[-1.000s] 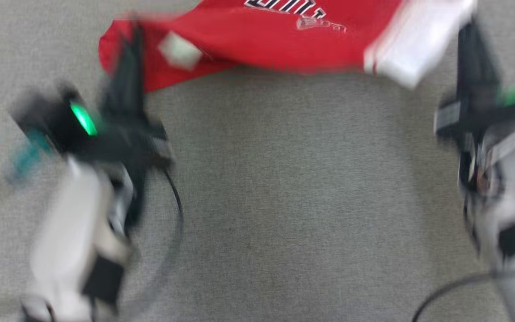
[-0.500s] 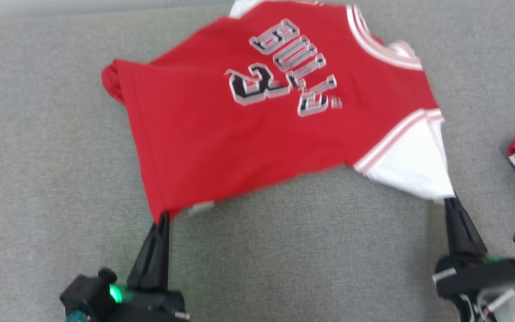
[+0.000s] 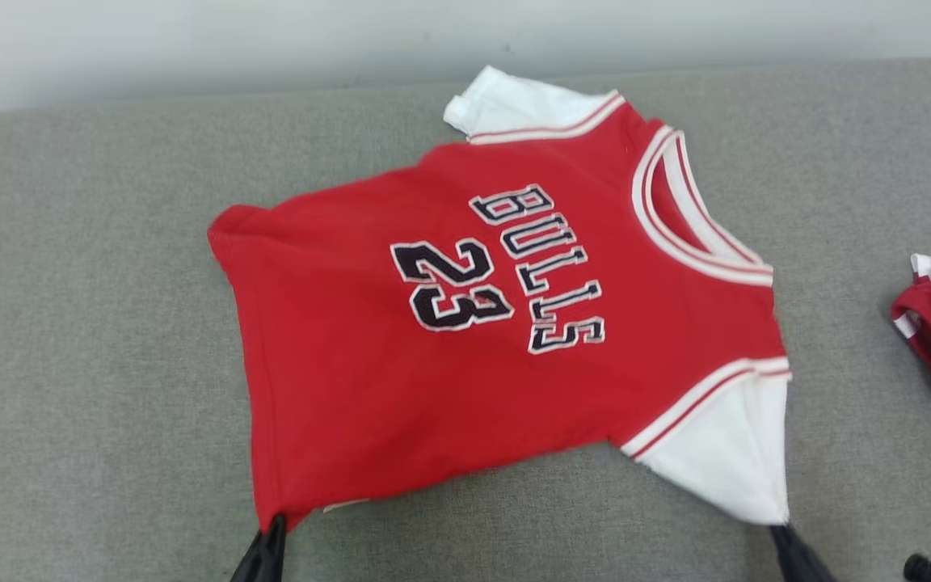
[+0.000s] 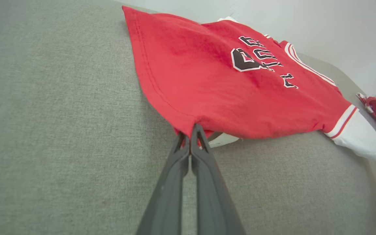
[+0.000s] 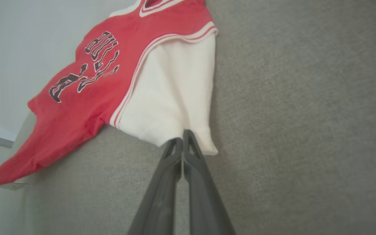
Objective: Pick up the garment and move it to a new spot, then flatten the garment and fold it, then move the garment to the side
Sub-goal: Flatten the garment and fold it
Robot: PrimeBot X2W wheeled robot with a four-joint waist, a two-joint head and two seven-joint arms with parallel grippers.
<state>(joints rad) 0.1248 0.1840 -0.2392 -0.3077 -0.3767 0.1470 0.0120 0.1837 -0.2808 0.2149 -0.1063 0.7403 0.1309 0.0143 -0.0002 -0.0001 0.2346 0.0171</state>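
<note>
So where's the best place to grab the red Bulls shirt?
By its two near tips, coming in low from the robot's side: the hem corner, which the left gripper pinches, and the white sleeve end, which the right gripper pinches. Both poke out thin, so pulling there should spread the jersey flat.

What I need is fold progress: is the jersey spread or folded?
Spread, not folded: the jersey lies face up on the grey cushion, both white sleeves out.
</note>
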